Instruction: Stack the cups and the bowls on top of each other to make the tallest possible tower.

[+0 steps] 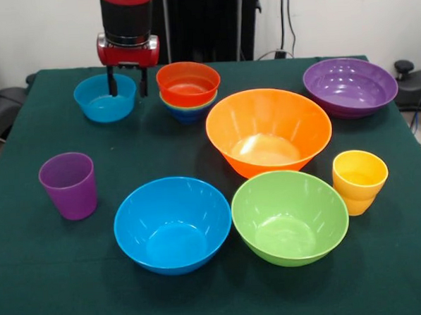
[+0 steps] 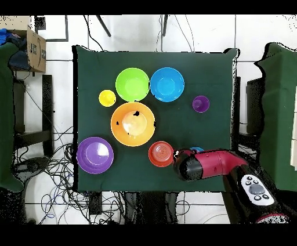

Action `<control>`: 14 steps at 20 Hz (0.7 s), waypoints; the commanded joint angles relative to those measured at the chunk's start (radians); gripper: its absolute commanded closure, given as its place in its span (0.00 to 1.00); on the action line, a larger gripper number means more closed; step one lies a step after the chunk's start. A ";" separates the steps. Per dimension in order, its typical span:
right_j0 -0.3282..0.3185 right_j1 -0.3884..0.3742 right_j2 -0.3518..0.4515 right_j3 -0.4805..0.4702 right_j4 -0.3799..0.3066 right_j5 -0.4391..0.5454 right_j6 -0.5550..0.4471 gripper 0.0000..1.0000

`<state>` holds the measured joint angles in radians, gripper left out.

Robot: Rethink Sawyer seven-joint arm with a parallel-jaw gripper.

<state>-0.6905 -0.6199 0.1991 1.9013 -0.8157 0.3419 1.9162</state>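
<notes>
3 small bowls sit nested as a tower (image 1: 188, 92), red one on top, beside the light blue bowl (image 1: 105, 98), where the gripper (image 1: 127, 84) hangs, fingers apart over its rim.

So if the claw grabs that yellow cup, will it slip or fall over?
The yellow cup looks like glossy plastic, so it may be a bit slippery. Its stepped, bulging lower half could give the claw an uneven grip. It stands upright on the green cloth and seems small and light, so a sideways nudge would probably tip it.
</notes>
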 commanded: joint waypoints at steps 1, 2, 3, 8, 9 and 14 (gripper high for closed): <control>0.039 0.060 0.011 -0.079 -0.086 -0.085 0.011 0.00; 0.046 0.065 0.004 -0.083 -0.088 -0.091 0.018 0.00; 0.059 0.072 -0.011 -0.089 -0.093 -0.101 0.030 0.00; 0.066 0.082 -0.031 -0.098 -0.082 -0.096 0.021 0.00; 0.065 0.085 -0.032 -0.099 -0.081 -0.095 0.017 0.00; 0.081 0.105 -0.056 -0.115 -0.083 -0.093 0.019 0.00</control>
<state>-0.6536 -0.5497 0.1339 1.8763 -0.8246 0.2924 1.9162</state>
